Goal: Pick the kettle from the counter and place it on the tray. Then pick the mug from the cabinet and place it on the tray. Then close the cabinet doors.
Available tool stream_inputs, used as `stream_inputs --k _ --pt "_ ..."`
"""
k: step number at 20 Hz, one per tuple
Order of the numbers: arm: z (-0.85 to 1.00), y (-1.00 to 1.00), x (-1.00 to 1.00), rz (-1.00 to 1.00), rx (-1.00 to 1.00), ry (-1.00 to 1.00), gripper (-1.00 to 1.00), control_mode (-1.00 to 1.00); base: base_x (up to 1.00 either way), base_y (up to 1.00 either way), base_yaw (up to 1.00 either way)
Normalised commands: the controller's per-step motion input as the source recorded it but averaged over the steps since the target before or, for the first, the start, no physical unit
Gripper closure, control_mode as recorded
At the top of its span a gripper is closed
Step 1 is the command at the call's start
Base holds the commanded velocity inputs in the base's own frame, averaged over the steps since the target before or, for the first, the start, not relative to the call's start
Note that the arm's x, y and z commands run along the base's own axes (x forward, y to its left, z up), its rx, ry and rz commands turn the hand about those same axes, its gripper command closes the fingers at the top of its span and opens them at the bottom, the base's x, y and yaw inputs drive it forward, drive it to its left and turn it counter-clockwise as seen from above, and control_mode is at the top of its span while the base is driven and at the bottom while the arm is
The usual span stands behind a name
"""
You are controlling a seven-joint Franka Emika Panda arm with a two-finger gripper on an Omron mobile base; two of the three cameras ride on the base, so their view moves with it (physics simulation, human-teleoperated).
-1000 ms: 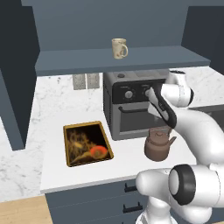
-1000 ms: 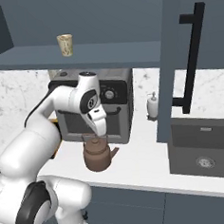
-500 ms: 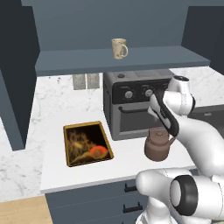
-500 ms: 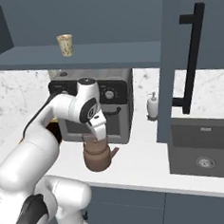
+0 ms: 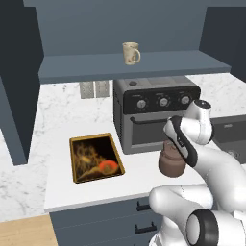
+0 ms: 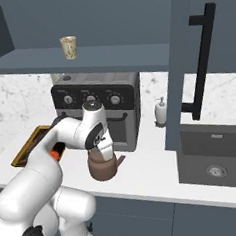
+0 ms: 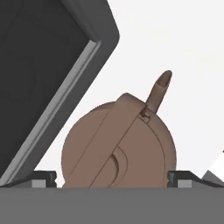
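The brown kettle stands on the white marble counter in front of the oven. My gripper hangs right over it, open, one fingertip on each side of the kettle's top and arched handle, not closed on it. The tray lies flat to the kettle's left. The cream mug stands on the shelf of the open cabinet. One cabinet door with a black bar handle stands open on the right.
A dark countertop oven sits close behind the kettle. A soap dispenser and a sink lie to the right. The other open door stands at the left. Drawers run below the counter.
The hand has come down closer over the kettle, its jaws staying wide. Kettle, tray and mug have not moved.
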Motion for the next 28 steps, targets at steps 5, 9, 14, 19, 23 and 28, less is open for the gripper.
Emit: stream_inputs --k 5,9,14,19,23,28 --pt "-0.12 -0.13 0.0 -0.04 0.03 -0.08 -1.0 -1.0 0.0 0.0 0.0" --pt "-0.01 -0.03 0.07 -0.02 0.02 -0.01 -1.0 -1.0 0.0 0.0 0.0" --pt "0.0 0.0 0.03 0.0 0.09 -0.05 -1.0 -1.0 0.0 0.0 0.0" --pt "0.0 0.0 0.41 -0.01 0.09 0.0 -1.0 -1.0 0.0 0.0 0.0" --pt "0.02 0.0 0.49 -0.04 0.1 0.0 -1.0 -1.0 0.0 0.0 0.0" --pt "0.0 0.0 0.25 -0.05 0.06 0.0 1.0 -1.0 0.0 0.0 0.0"
